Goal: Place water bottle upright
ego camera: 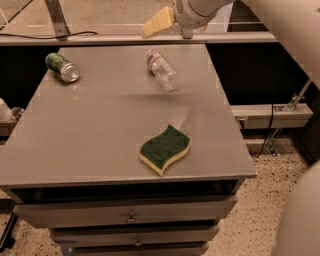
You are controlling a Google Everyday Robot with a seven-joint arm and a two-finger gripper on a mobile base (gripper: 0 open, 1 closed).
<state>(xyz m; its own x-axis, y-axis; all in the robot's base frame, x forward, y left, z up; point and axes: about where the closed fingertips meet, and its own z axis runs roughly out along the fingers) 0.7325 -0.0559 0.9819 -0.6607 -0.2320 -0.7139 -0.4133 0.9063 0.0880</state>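
My gripper [150,30] hangs at the far edge of the table [100,125], up by the rail that runs along the back, with its pale yellow tip pointing left and a little down. It is spread wide open. Nothing is in it. The water bottle [162,70] lies on its side on the far part of the tabletop, right of the middle. Its white cap points toward the far edge and its clear ribbed body runs back toward the near right. The label band sits close to the cap end. The bottle is nearer than my gripper and slightly to its right, with the cap end being the part closest to the tip. The two are apart, with bare tabletop and the back edge between them. A green can [62,67] also lies on its side in the far left corner, well apart from the bottle. A green and yellow sponge [165,149] lies flat near the front edge, right of the middle and nearer than the bottle. Below the tabletop are drawers [130,216] with small knobs. My white arm [200,10] comes into the scene from the upper right.
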